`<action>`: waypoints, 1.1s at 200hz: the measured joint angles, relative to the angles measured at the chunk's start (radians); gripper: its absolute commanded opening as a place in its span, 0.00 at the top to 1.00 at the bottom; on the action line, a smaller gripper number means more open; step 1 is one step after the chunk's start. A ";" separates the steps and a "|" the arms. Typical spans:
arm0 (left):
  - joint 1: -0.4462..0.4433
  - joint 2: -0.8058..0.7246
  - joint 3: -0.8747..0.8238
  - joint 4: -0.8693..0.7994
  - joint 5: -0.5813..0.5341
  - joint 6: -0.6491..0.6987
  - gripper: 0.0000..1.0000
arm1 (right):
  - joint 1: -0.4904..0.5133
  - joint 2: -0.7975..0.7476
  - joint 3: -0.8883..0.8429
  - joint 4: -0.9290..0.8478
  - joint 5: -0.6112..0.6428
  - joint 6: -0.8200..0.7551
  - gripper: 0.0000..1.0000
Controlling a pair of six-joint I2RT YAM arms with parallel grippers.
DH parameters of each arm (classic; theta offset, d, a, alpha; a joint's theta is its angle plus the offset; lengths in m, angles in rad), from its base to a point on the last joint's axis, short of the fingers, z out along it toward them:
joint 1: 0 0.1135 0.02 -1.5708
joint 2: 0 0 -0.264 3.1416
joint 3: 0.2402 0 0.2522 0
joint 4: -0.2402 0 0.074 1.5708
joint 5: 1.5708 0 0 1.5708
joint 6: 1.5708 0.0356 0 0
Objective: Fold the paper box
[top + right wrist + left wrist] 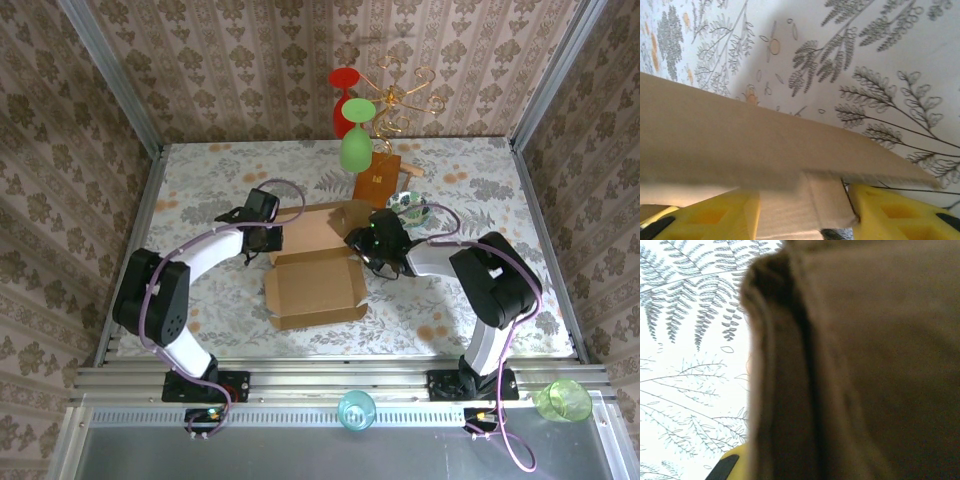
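Right hand [805,212] part open around a tab of the box [740,145], yellow fingers [715,215] on either side; detail taken from wrist view. Left hand [262,235] shut at box's left edge; own wrist view blurred, grip unconfirmed. Seen from above: box mid-surface [200,180] between hands, inside up, long axis near-to-far.
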 measured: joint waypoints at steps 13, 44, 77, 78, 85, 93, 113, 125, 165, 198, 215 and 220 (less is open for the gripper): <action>0.010 0.004 0.001 -0.001 0.011 0.000 1.00 | 0.000 0.000 0.013 0.000 0.000 0.000 0.55; 0.023 0.005 0.003 -0.001 0.018 0.000 1.00 | 0.000 0.000 0.045 -0.002 -0.001 0.000 0.57; 0.022 0.005 0.005 -0.001 0.026 0.000 1.00 | 0.000 0.011 0.076 -0.007 -0.018 0.000 0.60; 0.022 0.005 0.005 -0.001 0.026 0.000 1.00 | 0.000 0.012 0.076 -0.007 -0.019 0.000 0.60; 0.023 0.005 0.005 -0.002 0.026 0.000 1.00 | 0.002 0.017 0.079 -0.008 -0.024 0.000 0.61; 0.023 0.005 0.005 -0.002 0.027 0.000 1.00 | 0.003 0.024 0.080 -0.009 -0.030 0.000 0.61; 0.023 0.005 0.005 -0.002 0.031 0.000 1.00 | 0.010 0.040 0.081 -0.020 -0.035 0.000 0.62; 0.023 0.005 0.005 -0.002 0.032 0.000 1.00 | 0.016 0.048 0.086 -0.032 -0.042 0.000 0.63; 0.024 0.015 0.009 -0.005 0.031 0.000 1.00 | 0.038 0.074 0.126 -0.077 -0.049 -0.010 0.69; 0.032 0.018 0.013 -0.005 0.023 -0.001 1.00 | 0.048 0.097 0.187 -0.140 -0.051 -0.035 0.72; 0.029 0.018 0.014 -0.005 0.025 -0.001 1.00 | 0.056 0.100 0.206 -0.159 -0.053 -0.049 0.72; 0.029 0.018 0.015 -0.005 0.025 -0.001 1.00 | 0.058 0.101 0.210 -0.166 -0.054 -0.054 0.72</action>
